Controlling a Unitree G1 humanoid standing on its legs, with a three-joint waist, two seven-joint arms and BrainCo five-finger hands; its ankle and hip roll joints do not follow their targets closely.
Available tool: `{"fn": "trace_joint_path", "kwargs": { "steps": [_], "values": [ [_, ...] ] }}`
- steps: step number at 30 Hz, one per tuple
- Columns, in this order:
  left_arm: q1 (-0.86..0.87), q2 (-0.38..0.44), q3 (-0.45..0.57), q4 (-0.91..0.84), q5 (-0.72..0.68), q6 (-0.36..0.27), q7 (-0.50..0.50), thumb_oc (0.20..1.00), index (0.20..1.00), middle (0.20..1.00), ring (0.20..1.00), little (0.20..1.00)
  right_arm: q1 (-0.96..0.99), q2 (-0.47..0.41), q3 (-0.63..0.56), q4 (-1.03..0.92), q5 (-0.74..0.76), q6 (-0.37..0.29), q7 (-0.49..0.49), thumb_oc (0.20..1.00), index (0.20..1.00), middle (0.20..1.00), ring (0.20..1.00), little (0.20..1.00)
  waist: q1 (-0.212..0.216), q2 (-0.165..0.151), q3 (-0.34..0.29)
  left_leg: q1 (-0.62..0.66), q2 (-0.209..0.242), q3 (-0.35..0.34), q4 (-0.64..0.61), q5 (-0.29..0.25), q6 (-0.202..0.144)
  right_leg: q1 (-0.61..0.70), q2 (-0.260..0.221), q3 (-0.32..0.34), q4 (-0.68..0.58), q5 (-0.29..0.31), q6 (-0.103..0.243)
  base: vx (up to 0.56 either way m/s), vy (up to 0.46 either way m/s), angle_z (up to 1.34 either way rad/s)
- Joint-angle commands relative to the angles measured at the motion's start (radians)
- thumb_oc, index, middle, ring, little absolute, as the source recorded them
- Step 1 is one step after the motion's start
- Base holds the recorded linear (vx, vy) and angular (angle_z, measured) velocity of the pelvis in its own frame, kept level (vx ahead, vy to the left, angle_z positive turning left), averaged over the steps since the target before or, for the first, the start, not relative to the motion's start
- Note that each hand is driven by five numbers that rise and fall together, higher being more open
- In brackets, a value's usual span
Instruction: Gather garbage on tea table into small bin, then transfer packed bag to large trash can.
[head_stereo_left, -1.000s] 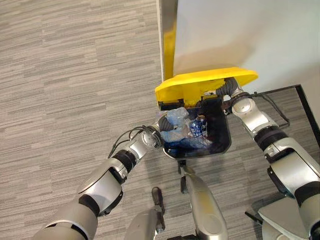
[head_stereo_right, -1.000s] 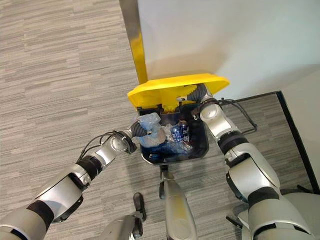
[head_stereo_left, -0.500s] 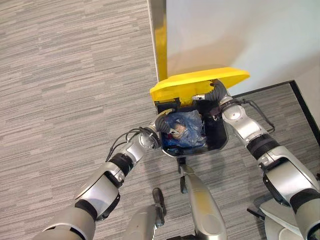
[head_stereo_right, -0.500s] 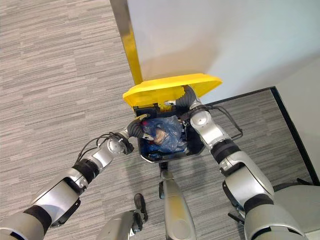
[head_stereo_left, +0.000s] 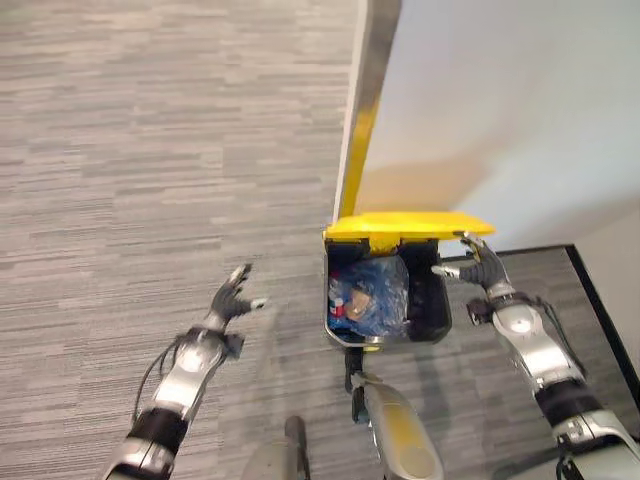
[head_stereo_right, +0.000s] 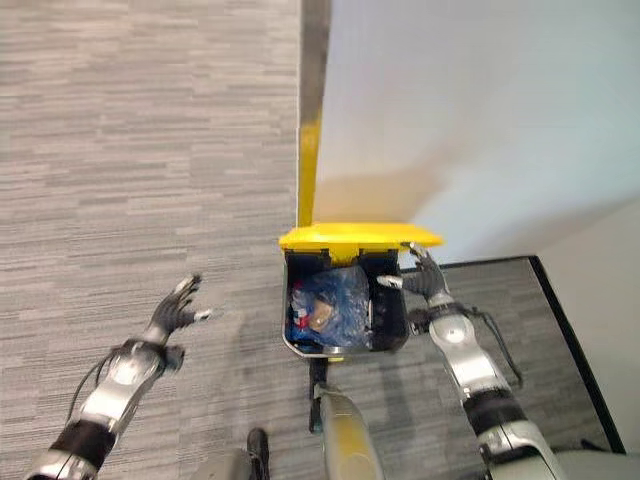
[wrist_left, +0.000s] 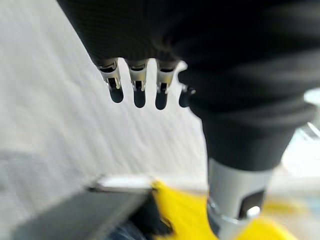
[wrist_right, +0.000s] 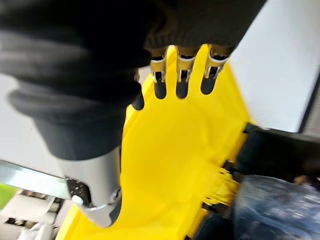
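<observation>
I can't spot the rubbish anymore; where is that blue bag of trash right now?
The blue bag sits inside the dark large trash can, under its raised yellow lid, between the left hand and right hand.

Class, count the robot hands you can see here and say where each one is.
2. The left hand is open over the carpet, left of the bin. The right hand is open at the bin's right side, by the yellow lid.
</observation>
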Motion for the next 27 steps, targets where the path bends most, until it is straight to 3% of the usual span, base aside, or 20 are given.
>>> {"fn": "trace_joint_path", "kwargs": {
  "steps": [1, 5, 9, 11, 12, 14, 17, 19, 27],
  "values": [
    [0.112, 0.003, 0.132, -0.040, -0.023, -0.032, -0.006, 1.000, 1.000, 1.000, 1.000, 1.000, 0.025, 0.025, -0.044, -0.053, -0.042, -0.055, 0.032, 1.000, 1.000, 1.000, 1.000, 1.000, 0.049, -0.027, -0.024, 0.089, -0.079, 0.017, 0.063, -0.166, 0.049, -0.001, -0.041, 0.030, -0.189, 0.158, 0.131, -0.11, 0.041, -0.08],
    [0.214, -0.011, 0.212, 0.002, 0.010, -0.004, -0.005, 1.000, 1.000, 1.000, 1.000, 1.000, 0.095, 0.024, -0.069, -0.060, -0.068, -0.043, 0.061, 1.000, 1.000, 1.000, 1.000, 1.000, 0.075, -0.020, -0.028, 0.113, -0.082, 0.023, 0.029, -0.135, 0.056, 0.016, -0.043, -0.019, -0.173, 0.141, 0.140, -0.09, 0.058, -0.11],
    [0.241, -0.024, 0.228, 0.037, 0.009, 0.002, 0.006, 1.000, 1.000, 1.000, 1.000, 1.000, 0.118, 0.032, -0.064, -0.058, -0.070, -0.040, 0.072, 1.000, 1.000, 1.000, 1.000, 1.000, 0.074, -0.019, -0.023, 0.126, -0.085, 0.030, -0.024, -0.085, 0.064, 0.006, -0.055, -0.041, -0.101, 0.152, 0.153, -0.08, 0.043, -0.15],
    [0.250, -0.031, 0.224, 0.063, 0.008, 0.004, 0.011, 1.000, 1.000, 1.000, 1.000, 1.000, 0.154, 0.036, -0.066, -0.064, -0.065, -0.045, 0.074, 1.000, 1.000, 1.000, 1.000, 1.000, 0.080, -0.004, -0.021, 0.113, -0.073, 0.036, -0.039, -0.063, 0.066, 0.026, -0.055, -0.047, -0.031, 0.084, 0.132, -0.20, 0.038, -0.31],
    [0.263, -0.030, 0.225, 0.066, 0.015, 0.008, 0.006, 1.000, 1.000, 1.000, 1.000, 1.000, 0.198, 0.037, -0.079, -0.065, -0.067, -0.049, 0.080, 1.000, 1.000, 1.000, 1.000, 1.000, 0.082, 0.015, -0.028, 0.090, -0.057, 0.045, -0.069, -0.028, 0.070, 0.018, -0.043, 0.009, 0.127, 0.019, 0.103, -0.23, 0.035, -0.19],
    [0.270, -0.032, 0.222, 0.068, 0.019, 0.010, 0.006, 1.000, 1.000, 1.000, 1.000, 1.000, 0.234, 0.052, -0.086, -0.051, -0.066, -0.051, 0.079, 1.000, 1.000, 1.000, 1.000, 1.000, 0.084, 0.040, -0.033, 0.074, -0.034, 0.048, -0.093, 0.004, 0.071, 0.012, -0.032, 0.055, 0.268, -0.016, 0.089, -0.14, -0.006, -0.06],
    [0.277, -0.033, 0.214, 0.067, 0.008, 0.013, 0.005, 1.000, 1.000, 1.000, 1.000, 1.000, 0.292, 0.076, -0.106, -0.020, -0.062, -0.048, 0.080, 1.000, 1.000, 1.000, 1.000, 1.000, 0.090, 0.019, -0.065, 0.055, -0.029, 0.030, -0.104, 0.027, 0.044, 0.153, 0.001, 0.091, 0.104, -0.098, 0.072, 0.08, -0.150, -0.25],
    [0.275, -0.045, 0.207, 0.089, -0.007, 0.010, 0.009, 1.000, 1.000, 1.000, 1.000, 1.000, 0.296, 0.079, -0.095, 0.025, -0.055, -0.042, 0.074, 1.000, 1.000, 1.000, 1.000, 1.000, 0.091, 0.008, -0.106, 0.047, -0.007, 0.047, -0.121, 0.042, 0.020, 0.211, 0.039, 0.114, -0.043, -0.083, 0.072, 0.14, -0.207, -0.06],
    [0.272, -0.065, 0.198, 0.120, -0.006, 0.017, -0.007, 1.000, 1.000, 1.000, 1.000, 1.000, 0.330, 0.056, -0.108, 0.088, -0.068, -0.033, 0.071, 1.000, 1.000, 1.000, 1.000, 1.000, 0.077, 0.019, -0.154, 0.101, 0.018, 0.043, -0.204, 0.072, -0.004, 0.301, 0.054, 0.107, -0.161, -0.081, 0.051, 0.09, -0.083, -0.07]
  ]
}}
